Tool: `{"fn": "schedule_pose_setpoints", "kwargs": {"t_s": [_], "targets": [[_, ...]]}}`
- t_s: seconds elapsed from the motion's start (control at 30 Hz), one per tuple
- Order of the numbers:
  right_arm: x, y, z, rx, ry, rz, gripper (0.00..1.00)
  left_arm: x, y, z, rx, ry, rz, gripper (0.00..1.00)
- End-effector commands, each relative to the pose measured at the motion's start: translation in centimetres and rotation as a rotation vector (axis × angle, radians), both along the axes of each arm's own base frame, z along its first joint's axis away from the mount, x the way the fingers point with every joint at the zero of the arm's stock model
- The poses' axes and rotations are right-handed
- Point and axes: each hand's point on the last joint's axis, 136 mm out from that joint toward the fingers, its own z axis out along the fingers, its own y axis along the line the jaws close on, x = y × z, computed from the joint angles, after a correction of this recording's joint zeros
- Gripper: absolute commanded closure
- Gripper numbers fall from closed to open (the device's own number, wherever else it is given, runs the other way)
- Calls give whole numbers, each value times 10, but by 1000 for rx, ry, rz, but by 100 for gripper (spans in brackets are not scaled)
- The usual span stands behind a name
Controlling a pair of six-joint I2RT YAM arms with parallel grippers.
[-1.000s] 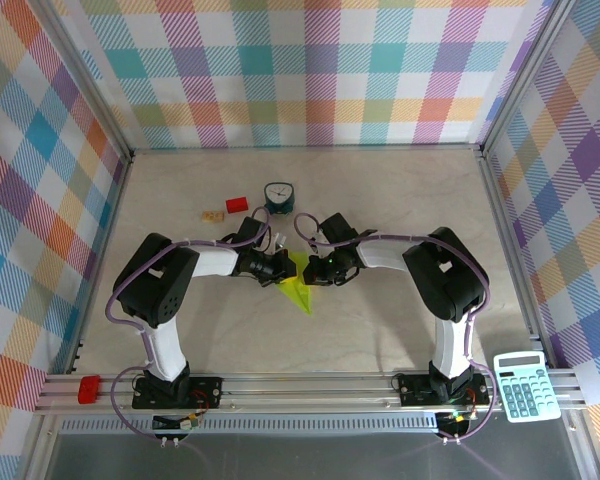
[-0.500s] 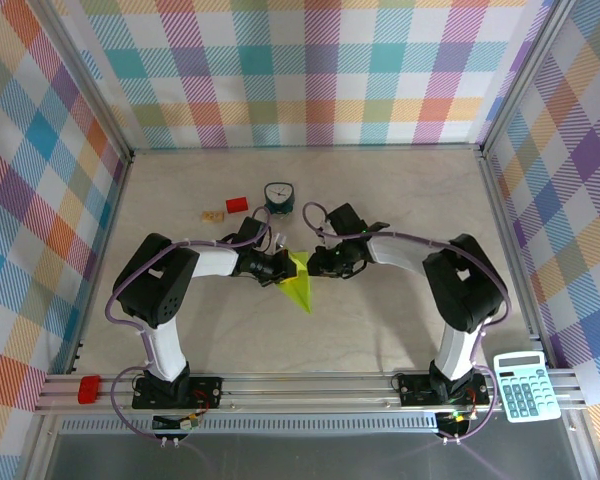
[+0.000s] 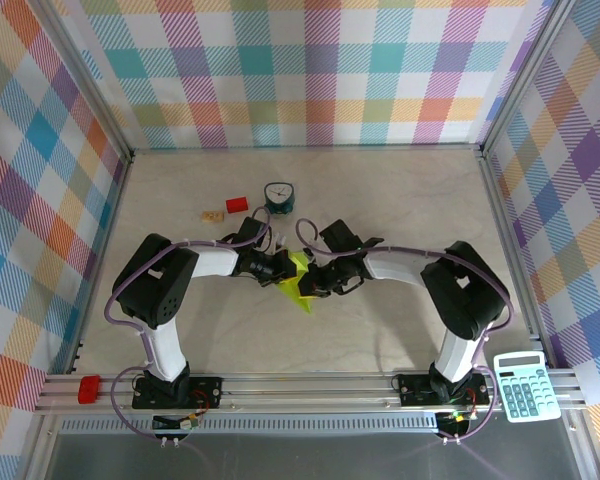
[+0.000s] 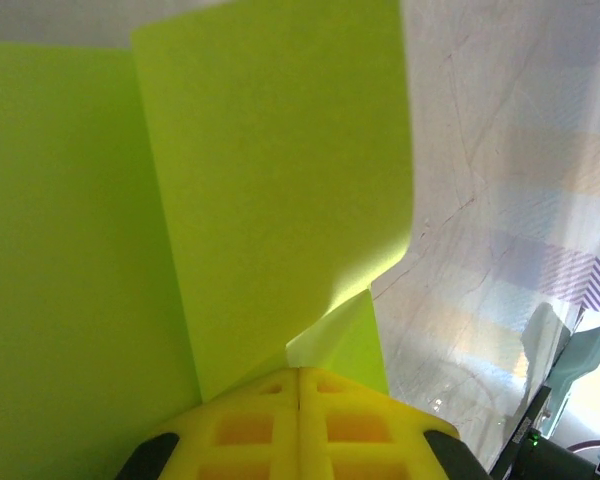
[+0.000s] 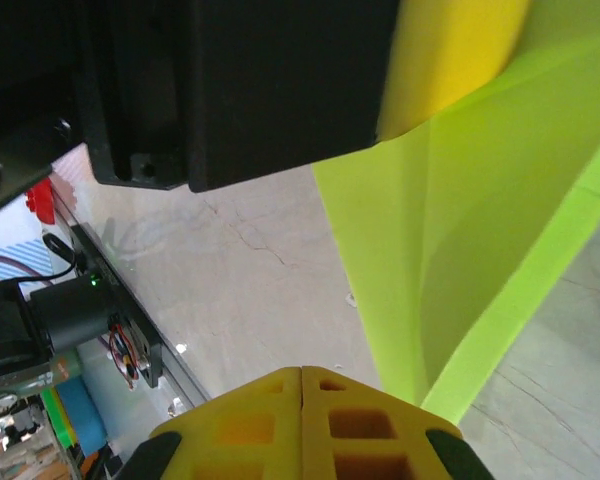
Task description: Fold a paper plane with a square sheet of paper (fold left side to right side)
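Observation:
The square sheet of paper (image 3: 299, 298), lime yellow-green and creased into a pointed shape, lies mid-table with its tip toward the arms. My left gripper (image 3: 283, 270) is at its left edge. In the left wrist view the yellow fingertips (image 4: 270, 425) are shut on a folded flap of the sheet (image 4: 280, 200), which stands up and curls away from the table. My right gripper (image 3: 308, 283) sits at the sheet's right side. In the right wrist view its jaws (image 5: 301, 372) are shut with bare table ahead of them and the paper (image 5: 460, 250) just to their right.
A small teal clock (image 3: 278, 197), a red block (image 3: 237, 205) and a tan wooden piece (image 3: 214, 215) lie behind the grippers. A calculator (image 3: 521, 385) rests on the front rail at right. Checked walls enclose the table on three sides.
The right gripper drew back from the sheet's right side, then came left against its lower part. The left gripper stayed put on the paper.

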Motion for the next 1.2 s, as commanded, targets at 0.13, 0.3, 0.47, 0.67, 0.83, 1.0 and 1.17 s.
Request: {"fn": "schedule_pose_setpoints", "kwargs": {"t_s": [0.13, 0.3, 0.47, 0.67, 0.83, 1.0, 1.17], "targets": [[-5, 6, -14, 12, 58, 10, 100, -21, 23, -30, 146, 85, 16, 100], [-7, 4, -24, -8, 73, 14, 100, -21, 23, -31, 146, 85, 16, 100], [-14, 0, -31, -32, 92, 16, 100, -21, 24, -31, 151, 87, 15, 100], [-21, -5, -31, -40, 96, 22, 100, -21, 24, -32, 155, 87, 17, 100], [-21, -4, -19, -16, 64, 13, 100, -20, 25, -32, 158, 89, 18, 100], [-17, 1, -4, 23, 29, 10, 100, -21, 25, -32, 159, 88, 17, 100], [-15, 3, -9, 24, 37, 10, 100, -21, 25, -32, 159, 90, 17, 100]]}}
